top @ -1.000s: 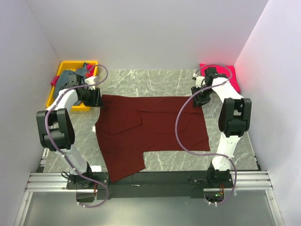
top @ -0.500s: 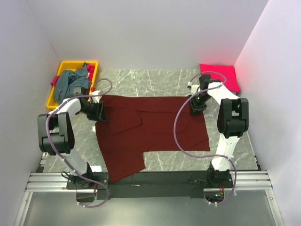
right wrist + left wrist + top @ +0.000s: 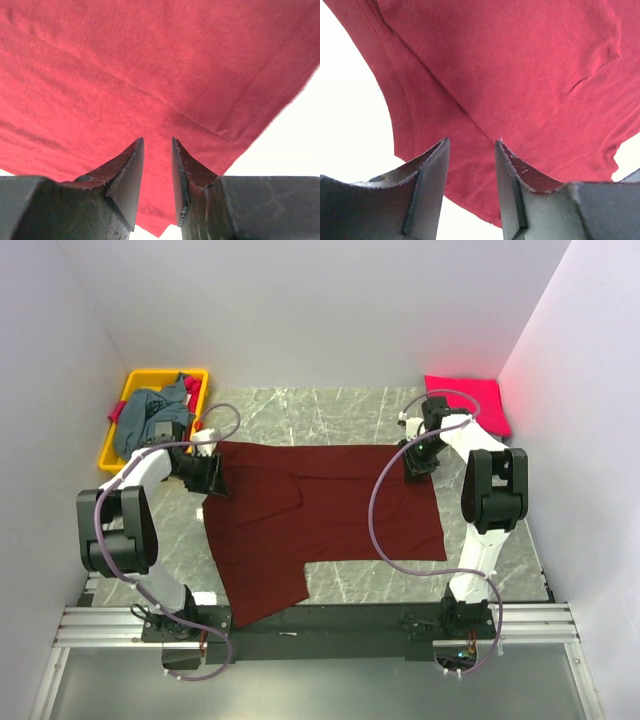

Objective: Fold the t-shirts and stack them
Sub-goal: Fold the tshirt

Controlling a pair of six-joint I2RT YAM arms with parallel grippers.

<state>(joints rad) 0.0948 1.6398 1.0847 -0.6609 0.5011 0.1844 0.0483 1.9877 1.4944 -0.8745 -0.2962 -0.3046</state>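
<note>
maroon t-shirt (image 3: 330,510): spread across the middle of the frame on the surface (image 3: 350,408), mostly flat, one sleeve folded inward at upper left, a long flap reaching toward the lower left.
left end effector (image 3: 213,481): low on the upper-left corner of the maroon t-shirt; in the left wrist view (image 3: 470,143) fingers parted, red cloth showing across the gap, the hem curving off to the left.
right end effector (image 3: 417,464): on the upper-right corner of the same shirt; in the right wrist view (image 3: 157,141) fingers close together with a narrow slit, a crease in the cloth passing beyond the fingertips; cannot tell whether clamped on the cloth.
pink-red t-shirt (image 3: 468,400): folded, upper right of the frame, just beyond the right arm, apart from the maroon one.
grey-blue t-shirt (image 3: 152,415): crumpled inside the yellow bin (image 3: 165,374), upper left.
</note>
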